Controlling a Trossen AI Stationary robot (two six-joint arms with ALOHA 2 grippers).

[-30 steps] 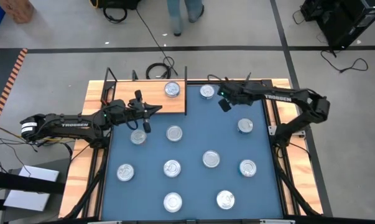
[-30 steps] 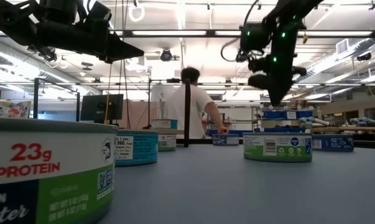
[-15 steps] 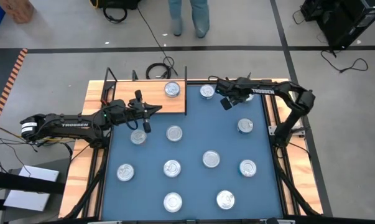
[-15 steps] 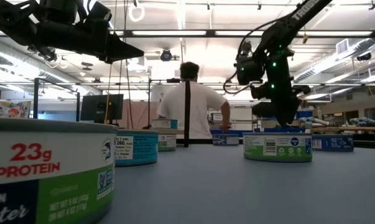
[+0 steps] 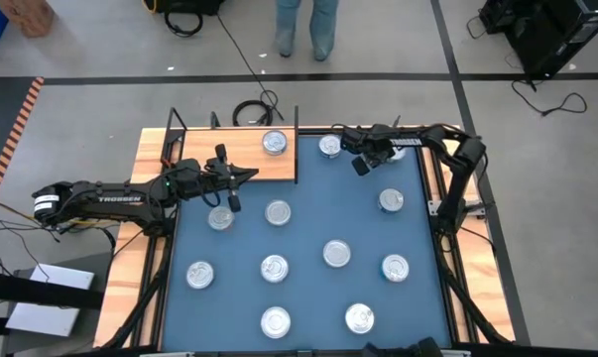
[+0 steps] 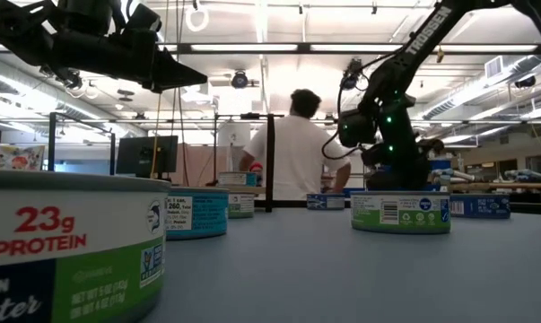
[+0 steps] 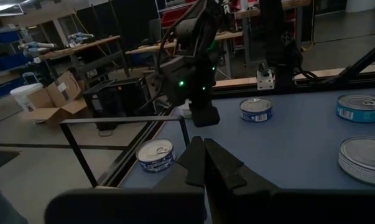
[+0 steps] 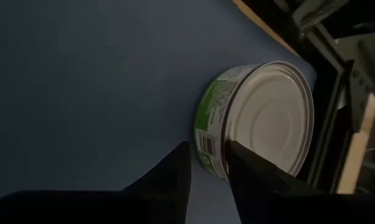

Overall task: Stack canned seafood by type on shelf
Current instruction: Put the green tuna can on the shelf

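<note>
**Entry: tinned seafood, sorting onto shelf, early stage**

- **Shelf** (image 5: 241, 157): wooden board at the far left corner of the table. It carries one tin (image 5: 274, 143), which sits near its right edge (the only one placed so far).
- **Loose tins**: eleven lie scattered and well apart on the blue mat (image 5: 308, 233). None are stacked. The far-row tin (image 5: 329, 146) lies just right of the shelf's edge.
- **Right hand** (image 5: 359, 163): near that far-row tin, on its right. In the low view it has come down over the last second from well above the table to about tin height. The high view shows the arm's elbow folded in closer to the table edge.
  - Fingers: a narrow gap, with nothing between them.
  - Wrist view: a green-labelled tin (image 8: 271, 118) lies just past the fingertips, one tip at its rim. This is probably the tin at the mat's far right corner, partly under the arm.
- **Left hand** (image 5: 241, 177): hovers over the shelf's near edge, fingers (image 7: 203, 155) pressed together and empty. It has not moved in the last second (waiting arm).
- **Tins, change**: none has shifted.
- **Bystander**: a person (image 6: 297, 152) stands beyond the far side of the table.

**Assessment**: the descent reads as an approach to pick up the green-labelled tin. The gap looks too narrow for it, so the fingers would need to spread before closing. With one tin shelved and eleven loose, almost all of the sorting is still to do. Labels must be matched (green, blue and teal ones show in the low view), and from above the lids look alike.
</note>
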